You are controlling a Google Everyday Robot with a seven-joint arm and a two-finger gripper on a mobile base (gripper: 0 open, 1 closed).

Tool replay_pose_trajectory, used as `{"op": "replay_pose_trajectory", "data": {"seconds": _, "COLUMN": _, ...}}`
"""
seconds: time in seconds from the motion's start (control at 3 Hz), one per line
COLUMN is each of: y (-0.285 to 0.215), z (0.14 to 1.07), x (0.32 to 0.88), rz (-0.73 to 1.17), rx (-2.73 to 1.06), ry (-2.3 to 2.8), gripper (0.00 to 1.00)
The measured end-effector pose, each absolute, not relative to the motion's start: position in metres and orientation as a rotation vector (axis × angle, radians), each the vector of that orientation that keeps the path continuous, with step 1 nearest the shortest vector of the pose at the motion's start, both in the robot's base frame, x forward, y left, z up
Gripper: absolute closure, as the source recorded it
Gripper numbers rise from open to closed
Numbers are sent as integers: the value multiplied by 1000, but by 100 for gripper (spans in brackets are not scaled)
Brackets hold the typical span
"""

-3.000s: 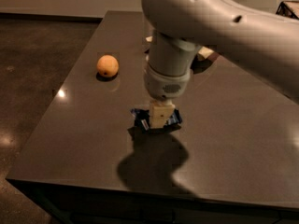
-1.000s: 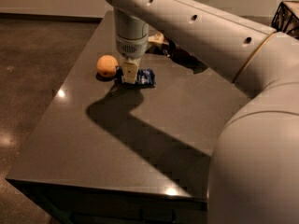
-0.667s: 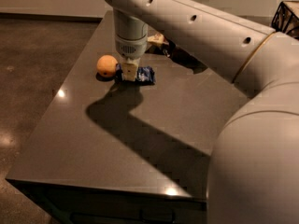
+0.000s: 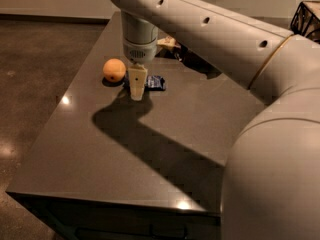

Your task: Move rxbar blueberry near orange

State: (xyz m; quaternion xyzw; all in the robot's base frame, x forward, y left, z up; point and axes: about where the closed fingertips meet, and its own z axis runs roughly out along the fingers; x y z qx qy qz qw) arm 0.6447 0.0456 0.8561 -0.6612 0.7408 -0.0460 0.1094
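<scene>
From where I stand the job looks nearly finished. The orange (image 4: 114, 70) sits toward the far left part of the table (image 4: 65, 159), and the bar (image 4: 156, 82) lies flat on the table just to its right, near it, with no strip of bare top showing between the two. The tool (image 4: 137, 91) hangs straight down from the arm (image 4: 200, 24), in front of the bar's middle-left part, so it hides that part from me. The blue right part of the wrapper shows past it, and a small dark part at the left. The tool has let go of the bar, but I cannot tell whether its tip is touching the table. The bar is resting on its own, so the placing itself is done. What is left, in my judgement, is for the tool to lift clear without dragging the bar away or nudging the orange, which would roll easily. Some tan packaging (image 4: 167, 43) sits further back, well apart from both.
</scene>
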Motion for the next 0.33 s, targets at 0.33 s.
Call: {"op": "replay_pose_trajectory", "data": {"seconds": 0.33, "y": 46, "z": 856, "x": 645, "rz": -135, "rx": -1944, "ry": 2178, "gripper": 0}}
